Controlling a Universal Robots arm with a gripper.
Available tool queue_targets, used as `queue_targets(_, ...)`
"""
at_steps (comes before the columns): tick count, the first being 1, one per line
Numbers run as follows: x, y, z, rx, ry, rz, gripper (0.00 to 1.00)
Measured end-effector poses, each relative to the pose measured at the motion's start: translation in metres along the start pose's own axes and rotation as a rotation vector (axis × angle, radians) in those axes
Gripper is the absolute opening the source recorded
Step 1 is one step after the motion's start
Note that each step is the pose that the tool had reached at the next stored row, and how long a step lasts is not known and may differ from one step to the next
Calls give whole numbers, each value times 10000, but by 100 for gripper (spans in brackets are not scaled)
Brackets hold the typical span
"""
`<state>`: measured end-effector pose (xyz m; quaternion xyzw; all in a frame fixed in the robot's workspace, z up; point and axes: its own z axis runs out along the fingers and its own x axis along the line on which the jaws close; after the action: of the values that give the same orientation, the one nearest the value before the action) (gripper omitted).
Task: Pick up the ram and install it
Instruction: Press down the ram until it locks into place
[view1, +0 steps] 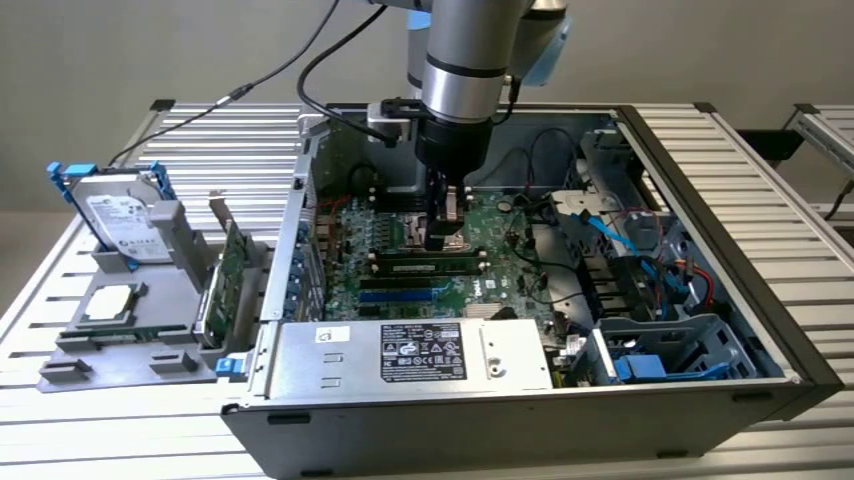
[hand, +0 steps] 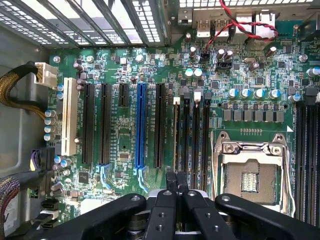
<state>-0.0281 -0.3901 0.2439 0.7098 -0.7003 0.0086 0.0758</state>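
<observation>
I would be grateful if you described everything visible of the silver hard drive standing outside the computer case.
The hard drive is a boxy silver metal unit with a white label on its broad face. Blue plastic rails clip along its sides. It stands on edge, leaning slightly back, slotted into a grey holder on the slatted table, at the exterior view's left of the computer case. Only the holder and rails touch it.

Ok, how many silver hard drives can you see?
1. The hard drive stands upright in the grey holder at the exterior view's left, outside the computer case. Others may be hidden in the case's bays.
</observation>
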Motion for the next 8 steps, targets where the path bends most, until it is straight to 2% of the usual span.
queue_targets(3,6,-1,-1,-7,-4,34,11)
queue_targets(8,5,-1,0,-88,-73,715,11)
